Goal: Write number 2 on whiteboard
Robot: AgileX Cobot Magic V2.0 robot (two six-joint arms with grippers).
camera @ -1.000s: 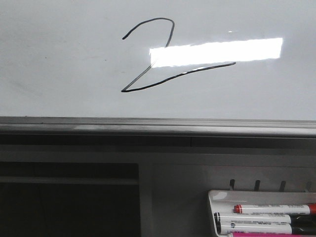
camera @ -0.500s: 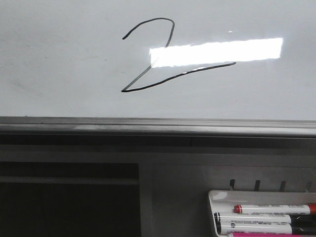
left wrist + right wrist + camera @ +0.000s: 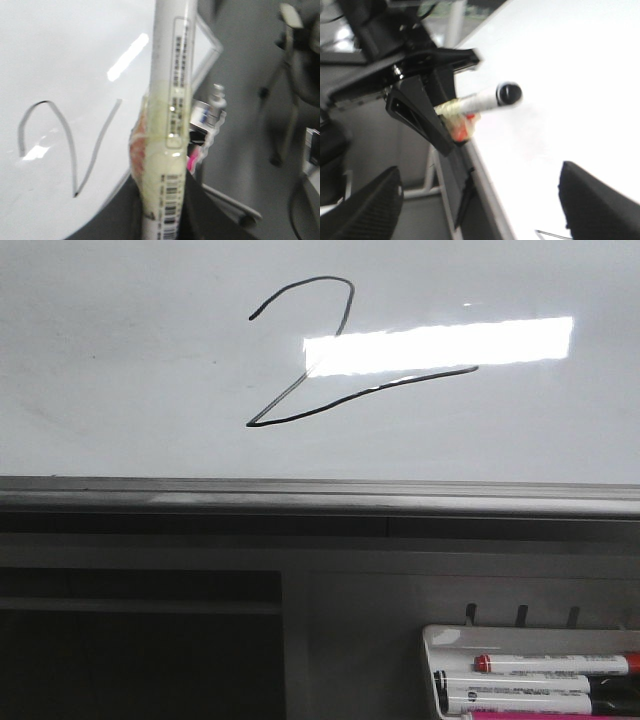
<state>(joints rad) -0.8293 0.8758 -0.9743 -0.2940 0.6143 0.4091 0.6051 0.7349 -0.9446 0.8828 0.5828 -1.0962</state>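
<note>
The number 2 (image 3: 330,355) stands complete on the whiteboard (image 3: 120,360) — left gripper (image 3: 162,220) jaws pinch the marker (image 3: 172,100) clear of it, right gripper (image 3: 480,200) jaws spread empty — only withdrawal seems left.

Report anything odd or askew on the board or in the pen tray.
The black hand-drawn number 2 leans on the glossy whiteboard, its base stroke climbing rightward. Markers in the white tray lie tidy.

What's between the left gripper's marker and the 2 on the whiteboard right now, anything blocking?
Nothing visible. In the left wrist view the marker runs up beside the number 2 over bare whiteboard. The front view shows the stroke unobstructed, with only a light reflection across it. The left gripper's jaws are hidden behind the marker.
</note>
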